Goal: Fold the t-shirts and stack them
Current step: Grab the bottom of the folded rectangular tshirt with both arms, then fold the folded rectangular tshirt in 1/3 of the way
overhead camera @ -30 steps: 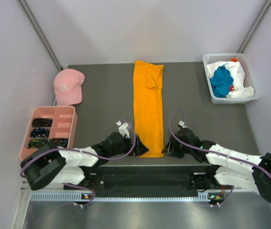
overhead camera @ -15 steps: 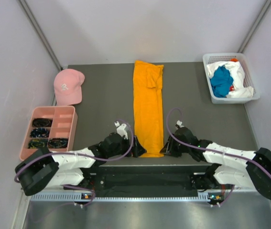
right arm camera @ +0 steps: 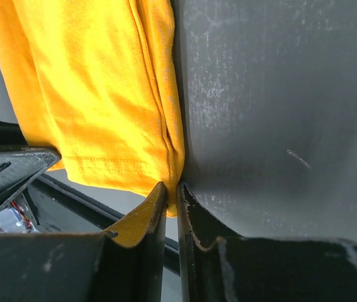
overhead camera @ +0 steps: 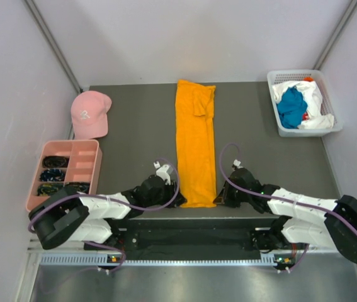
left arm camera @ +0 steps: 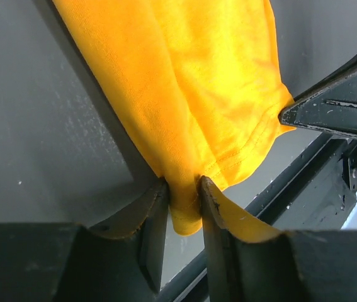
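Orange t-shirt [overhead camera: 195, 141] on dark grey table [overhead camera: 134, 126]

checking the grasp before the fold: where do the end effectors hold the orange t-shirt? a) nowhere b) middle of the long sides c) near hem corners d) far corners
c: in the wrist views the left end effector and right end effector each pinch a near hem corner of the orange t-shirt.

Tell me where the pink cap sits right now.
In the top view, the pink cap lies far left on the table, just beyond the pink compartment tray.
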You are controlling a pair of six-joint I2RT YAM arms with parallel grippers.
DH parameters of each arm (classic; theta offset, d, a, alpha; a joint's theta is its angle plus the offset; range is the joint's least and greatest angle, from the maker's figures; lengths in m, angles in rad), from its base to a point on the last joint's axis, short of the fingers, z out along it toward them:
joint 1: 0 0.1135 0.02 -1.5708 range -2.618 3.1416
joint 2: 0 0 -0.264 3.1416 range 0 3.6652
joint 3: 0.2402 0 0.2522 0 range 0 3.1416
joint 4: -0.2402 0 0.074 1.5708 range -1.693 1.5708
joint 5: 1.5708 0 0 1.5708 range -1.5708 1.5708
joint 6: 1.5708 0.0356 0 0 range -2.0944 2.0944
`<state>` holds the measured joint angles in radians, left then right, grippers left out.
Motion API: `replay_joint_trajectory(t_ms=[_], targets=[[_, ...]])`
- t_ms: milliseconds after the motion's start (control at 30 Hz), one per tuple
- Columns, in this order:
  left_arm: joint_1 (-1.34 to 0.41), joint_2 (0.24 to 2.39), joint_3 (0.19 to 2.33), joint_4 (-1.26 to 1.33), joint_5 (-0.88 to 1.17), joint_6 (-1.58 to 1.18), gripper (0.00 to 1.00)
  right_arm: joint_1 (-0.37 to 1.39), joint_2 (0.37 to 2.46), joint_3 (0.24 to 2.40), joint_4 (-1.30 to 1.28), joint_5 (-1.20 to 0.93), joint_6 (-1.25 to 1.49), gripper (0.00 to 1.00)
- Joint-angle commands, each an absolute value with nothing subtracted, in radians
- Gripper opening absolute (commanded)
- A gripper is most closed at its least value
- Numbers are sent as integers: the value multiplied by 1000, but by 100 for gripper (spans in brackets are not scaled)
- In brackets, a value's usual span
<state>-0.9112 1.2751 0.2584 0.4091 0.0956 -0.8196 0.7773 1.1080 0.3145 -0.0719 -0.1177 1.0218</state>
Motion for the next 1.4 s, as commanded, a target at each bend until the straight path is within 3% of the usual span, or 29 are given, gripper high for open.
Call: replay_joint_trajectory(t_ms=[0, 133, 167, 233, 300, 767, 1133, 1367], targets=[[-914, 1295, 267, 377, 107, -815, 33, 793, 1103, 324, -83, -101, 1005, 11], [-914, 1276, 264, 365, 95, -815, 31, 793, 1109, 324, -75, -103, 1006, 11], [-914, 1275, 264, 357, 95, -815, 26, 793, 1111, 324, -74, -104, 1006, 10], [-914, 1269, 265, 345, 84, -816, 0, 793, 1114, 325, -74, -106, 1003, 9], [-914, 1264, 267, 331, 84, -815, 0, 793, 1112, 331, -81, -103, 997, 0], [-914, 1166, 560, 25, 103, -690, 0, 793, 991, 505, -273, -5, 919, 0], [-887, 1270, 687, 35, -63, -606, 0, 770, 1031, 738, -356, 281, 809, 0], [-790, 1330, 742, 69, -55, -558, 0, 670, 1147, 808, -273, 264, 752, 0]])
